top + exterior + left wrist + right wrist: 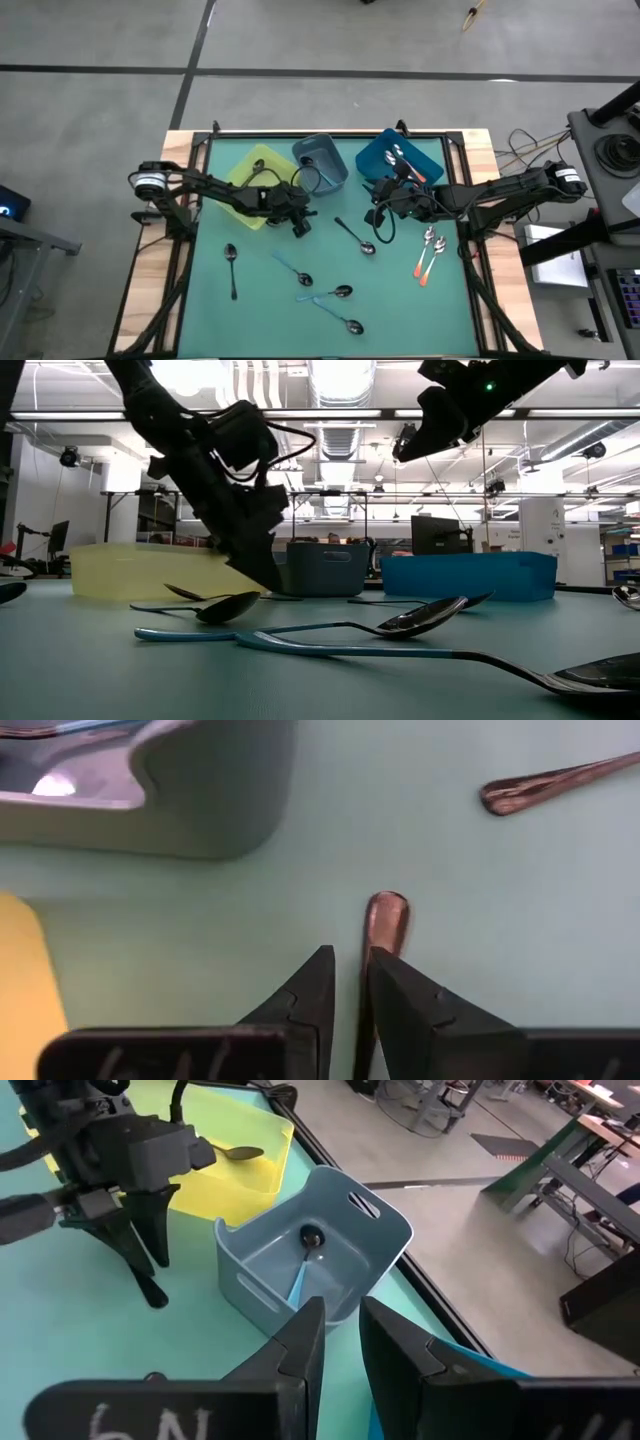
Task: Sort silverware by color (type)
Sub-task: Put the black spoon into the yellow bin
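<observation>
Spoons lie flat on the green table: a black-handled one (231,266), another black one (355,237), three light-blue ones (325,296) and two orange-red ones (427,254). My left gripper (300,224) (345,965) points down in front of the yellow bin (250,185) and is shut on a spoon (386,916). My right gripper (381,214) (340,1315) hangs high above the table in front of the blue bin (400,160), open by a narrow gap and empty. The grey-blue bin (320,1245) shows ahead of it, with a light-blue spoon (303,1270) inside. My left gripper pinches the spoon's thin dark handle (362,1020) between its two fingers, from above, pointing down, the fingers lying along the handle. The handle's rounded end (387,912) sticks out past the fingertips toward the table. Whether that end touches the table, I cannot tell.
Three bins stand in a row along the far side: yellow with a spoon inside (232,1153), grey-blue (322,162), blue with orange-red spoons (410,168). Loose spoons crowd the table's near middle. Open green surface lies at the near left (200,320).
</observation>
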